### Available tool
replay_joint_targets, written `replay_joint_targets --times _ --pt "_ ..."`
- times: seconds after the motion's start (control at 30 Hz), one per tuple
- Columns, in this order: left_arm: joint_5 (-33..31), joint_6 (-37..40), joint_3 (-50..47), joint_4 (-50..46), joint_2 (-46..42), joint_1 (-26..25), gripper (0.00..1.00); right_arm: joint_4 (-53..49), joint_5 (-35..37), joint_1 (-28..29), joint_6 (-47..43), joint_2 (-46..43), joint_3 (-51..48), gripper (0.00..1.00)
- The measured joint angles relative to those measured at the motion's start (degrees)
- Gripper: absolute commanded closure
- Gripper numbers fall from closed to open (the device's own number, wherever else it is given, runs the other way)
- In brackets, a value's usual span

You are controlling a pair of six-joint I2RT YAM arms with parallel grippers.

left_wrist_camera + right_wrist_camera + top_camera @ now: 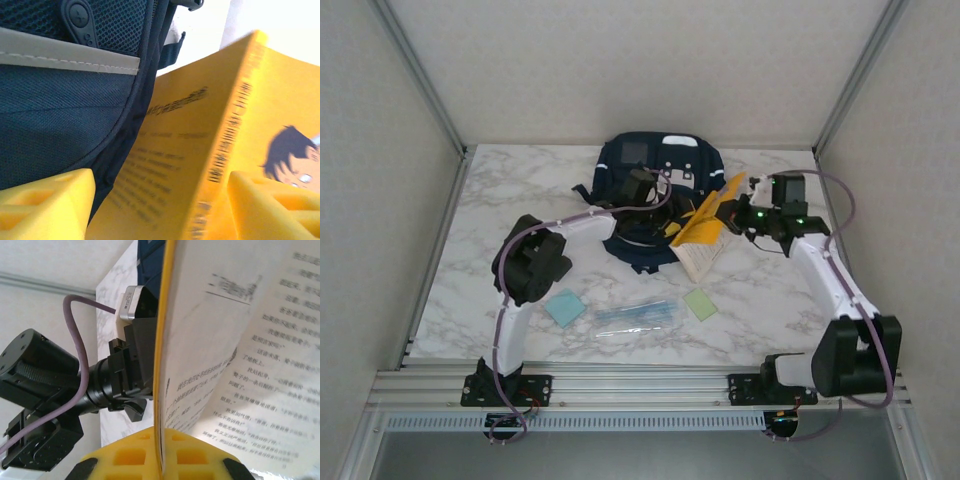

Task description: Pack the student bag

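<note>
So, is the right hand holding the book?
Yes, the right hand pinches the book's yellow cover, pages fanning open.

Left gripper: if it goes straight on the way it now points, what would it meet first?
Most likely the yellow book: its cover and spine lie directly ahead of the left gripper. The student bag sits just left of that line. Depth is unclear.

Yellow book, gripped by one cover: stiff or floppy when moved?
Probably floppy: the right gripper pinches just the thin cover of the book, and the pages fan away. The pages will likely sag and swing; the cover may bend.
</note>
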Motion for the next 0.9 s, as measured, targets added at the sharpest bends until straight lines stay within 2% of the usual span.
replay_joint_targets --times 0.2,0.3,0.37,0.5,0.7,0.73,0.77,0.8,0.83,0.87,0.9 --pt "0.1 -4.9 -6.8 8.9 -1.3 0.4 0.3 7.4 -1.3 1.7 1.2 6.2 -1.7 1.0" --pt "0.1 -6.2 -9.0 11.7 -1.3 0.5 0.35 10.1 -1.2 1.3 1.2 6.2 -5.0 1.0" --pt "0.1 -6.5 -9.7 12.4 -1.3 0.7 0.41 11.3 -0.9 1.0 1.2 6.2 -7.0 1.0" --pt "-0.4 -6.9 -10.5 12.3 -1.3 1.0 0.63 11.5 0.8 -0.1 1.2 5.6 -10.7 1.0" --pt "0.1 -7.1 -10.6 12.4 -1.3 1.0 0.84 8.8 4.1 -0.2 0.6 5.2 -12.7 1.0" --pt "0.3 -6.9 -10.5 12.7 -1.3 0.9 0.92 8.5 4.4 -0.2 0.5 4.9 -12.7 0.87" --pt "0.4 -6.7 -10.4 13.3 -1.3 0.8 1.0 8.0 4.7 -0.2 0.4 4.6 -12.7 0.67" --pt "0.7 -6.6 -10.3 13.7 -1.4 0.8 1.0 7.6 5.1 -0.2 0.5 4.3 -12.7 0.4" --pt "0.8 -6.5 -10.3 13.8 -1.6 0.7 1.0 6.9 5.5 -0.2 0.4 3.9 -12.7 0.2" --pt "0.7 -6.5 -10.2 13.8 -1.6 0.7 1.0 6.0 5.8 -0.1 0.3 3.5 -12.6 0.05" --pt "0.6 -6.5 -10.1 13.6 -1.6 0.6 1.0 4.9 6.6 0.0 0.4 3.0 -12.5 0.01"
